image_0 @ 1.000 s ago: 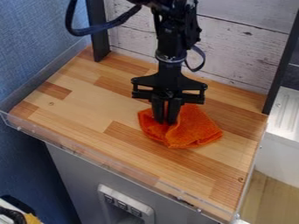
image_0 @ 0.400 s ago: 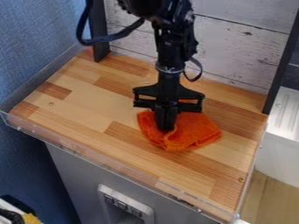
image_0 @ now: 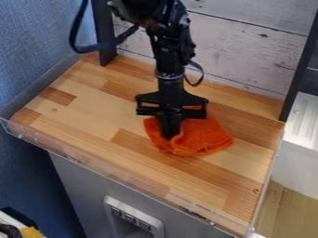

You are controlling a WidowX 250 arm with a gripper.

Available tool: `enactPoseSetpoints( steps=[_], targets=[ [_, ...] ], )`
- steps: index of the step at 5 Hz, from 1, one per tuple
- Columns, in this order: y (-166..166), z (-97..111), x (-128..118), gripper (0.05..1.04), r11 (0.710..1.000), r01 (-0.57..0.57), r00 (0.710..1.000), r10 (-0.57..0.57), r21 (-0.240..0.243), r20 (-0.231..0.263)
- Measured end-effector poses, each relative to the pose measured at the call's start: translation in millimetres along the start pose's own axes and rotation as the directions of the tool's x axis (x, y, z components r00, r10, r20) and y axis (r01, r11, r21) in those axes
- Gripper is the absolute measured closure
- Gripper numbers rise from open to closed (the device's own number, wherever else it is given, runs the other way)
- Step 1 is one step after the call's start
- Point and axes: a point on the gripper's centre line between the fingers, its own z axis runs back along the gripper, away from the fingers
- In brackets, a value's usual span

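Gripper [image_0: 168,135] and orange cloth [image_0: 206,137] meet in the camera view, with the fingers pointing down into the cloth's left part as the view shows it. They stand close together, nearly closed, and appear to pinch a bit of the fabric; a small fold stands up against the tips on the view's right. How much cloth is caught between them cannot be told.

Most of the cloth lies toward the view's right of the fingers, spreading behind them and a little nearer the camera, while a narrower part shows on their left. Crumpled and uneven, it has no crisp long axis, but it is widest roughly from left to right across the view, slanting slightly nearer the camera at its right end. It rests on the wooden work surface [image_0: 93,111], directly below the black arm [image_0: 168,60].
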Motion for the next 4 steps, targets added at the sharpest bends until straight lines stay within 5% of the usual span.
enactPoseSetpoints(
  steps=[4],
  targets=[
    [104.4, 16.0, 28.2, 1.02, 0.977, 0.211, 0.977, -0.211, 0.008, 0.025]
  ],
)
